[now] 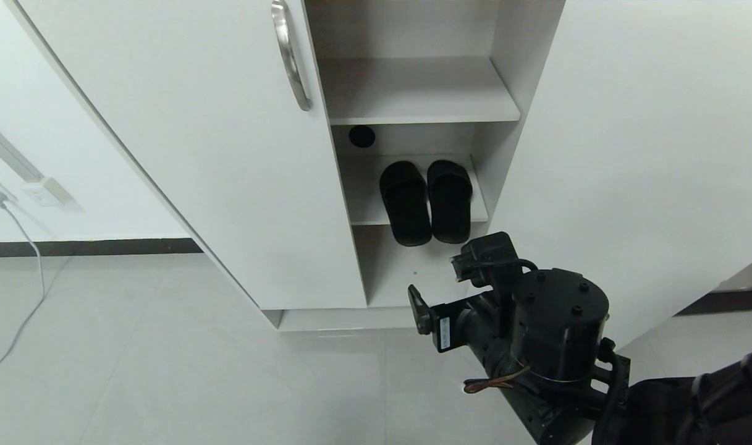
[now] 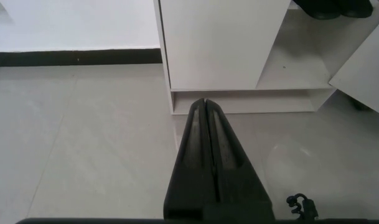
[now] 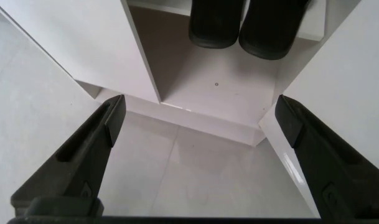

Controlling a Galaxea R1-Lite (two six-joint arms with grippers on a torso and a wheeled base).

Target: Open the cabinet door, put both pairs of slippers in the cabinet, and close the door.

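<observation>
**One black pair shelved, toes in**

Pair of black rubber slide slippers (image 1: 406, 204) lies side by side on a shelf of the white wooden cabinet (image 1: 413, 93). Long axes run front to back, toes inward, heels overhanging the edge. Right gripper (image 3: 201, 162) sits low before the opening, fingers spread wide. Left gripper (image 2: 206, 115) is above the grey floor tiles (image 2: 83, 143), fingers pressed together.

The white cabinet (image 1: 511, 62) stands with its right door (image 1: 647, 154) swung wide open and its left door (image 1: 196, 154) shut. A pair of black slippers (image 1: 425, 201) lies side by side on a lower shelf (image 1: 360, 198), toes inward, heels overhanging its front edge.
</observation>
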